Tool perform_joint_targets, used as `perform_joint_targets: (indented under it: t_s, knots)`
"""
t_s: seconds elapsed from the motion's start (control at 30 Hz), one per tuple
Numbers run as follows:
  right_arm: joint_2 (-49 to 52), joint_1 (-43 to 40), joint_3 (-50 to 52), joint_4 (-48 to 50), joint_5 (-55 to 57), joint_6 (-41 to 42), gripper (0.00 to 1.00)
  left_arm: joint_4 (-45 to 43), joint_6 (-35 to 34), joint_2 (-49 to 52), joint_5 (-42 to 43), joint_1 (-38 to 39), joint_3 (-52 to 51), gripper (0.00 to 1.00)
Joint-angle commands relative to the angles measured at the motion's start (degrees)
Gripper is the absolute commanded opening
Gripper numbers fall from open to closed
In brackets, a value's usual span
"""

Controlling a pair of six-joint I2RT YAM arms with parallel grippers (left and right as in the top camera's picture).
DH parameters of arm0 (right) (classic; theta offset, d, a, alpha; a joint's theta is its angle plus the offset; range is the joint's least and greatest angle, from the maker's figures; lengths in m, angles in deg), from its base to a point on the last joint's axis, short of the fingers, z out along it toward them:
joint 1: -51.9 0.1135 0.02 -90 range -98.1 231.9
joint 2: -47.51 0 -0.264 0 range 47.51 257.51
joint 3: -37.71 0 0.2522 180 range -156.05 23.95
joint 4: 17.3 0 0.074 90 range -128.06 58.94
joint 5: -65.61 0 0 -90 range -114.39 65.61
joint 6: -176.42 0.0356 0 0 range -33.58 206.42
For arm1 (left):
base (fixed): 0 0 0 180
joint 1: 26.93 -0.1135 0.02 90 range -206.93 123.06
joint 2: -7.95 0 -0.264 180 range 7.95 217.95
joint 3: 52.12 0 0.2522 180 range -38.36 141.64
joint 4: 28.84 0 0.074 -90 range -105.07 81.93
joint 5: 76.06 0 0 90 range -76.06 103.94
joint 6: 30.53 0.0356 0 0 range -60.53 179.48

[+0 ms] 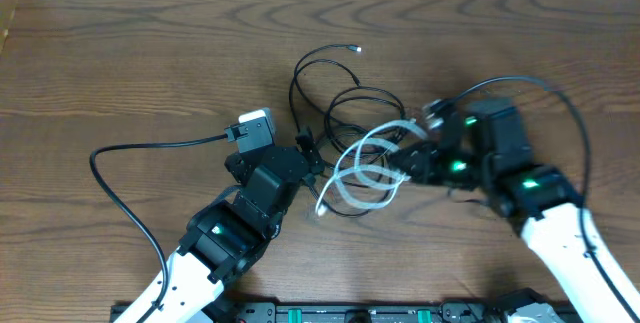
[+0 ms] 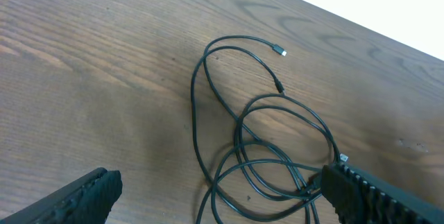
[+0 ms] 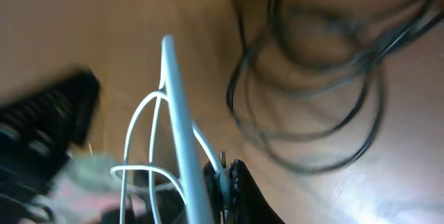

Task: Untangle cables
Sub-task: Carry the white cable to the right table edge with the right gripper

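The thin white cable (image 1: 365,173) lies in loose overlapping loops just ahead of the right jaws (image 1: 408,163), and one strand runs straight into them. These jaws are clenched on the thin white cable. In the right wrist view it rises taut from their tips (image 3: 225,182) as a pale, blurred line (image 3: 177,134), with slimmer white loops bowing out to one side of it. The thin black cables (image 1: 335,98) lie below the white loops and spread beyond both sets of jaws, with one small plug end lying farthest out. From the right wrist we see them as several stacked dark rings (image 3: 312,78) ahead of the clenched tips. The left jaws (image 1: 275,158) are released and spread wide, grasping nothing. In the left wrist view the black loops (image 2: 239,123) lie ahead of and between the two ribbed fingers (image 2: 76,200), and one loop reaches the tip of the other finger, though we cannot tell whether it touches. The thin black cables rest on a brown wood-grain surface (image 1: 120,53), and a thicker black lead (image 1: 130,158) curves away behind the left jaws.
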Motion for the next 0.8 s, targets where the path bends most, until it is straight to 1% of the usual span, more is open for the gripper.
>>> perform_joint_targets:
  t_s: [0.0,0.17,0.27,0.5,0.7,0.77]
  knots:
    - [-3.4,-8.1,-3.4,0.7,-2.7,0.8,0.01,0.2,1.0,0.2,-0.9,-0.1,0.3,0.97]
    - [-6.6,-21.6,-4.5,6.4,-3.1,3.4,0.01,0.2,1.0,0.2,-0.9,-0.1,0.3,0.97]
    - [-6.8,-27.8,-4.5,9.1,1.6,3.5,0.01,0.2,0.9,0.2,-0.9,-0.1,0.3,0.97]
    - [-5.2,-36.0,-4.4,7.4,24.2,3.5,0.01,0.2,1.0,0.4,-0.9,-0.1,0.3,0.97]
    - [-0.4,-37.4,-4.4,7.9,53.4,4.0,0.01,0.2,1.0,0.6,-0.9,-0.1,0.3,0.97]
    - [2.5,-37.4,-4.4,8.6,60.4,5.8,0.01,0.2,1.0,0.6,-0.9,-0.1,0.3,0.97]
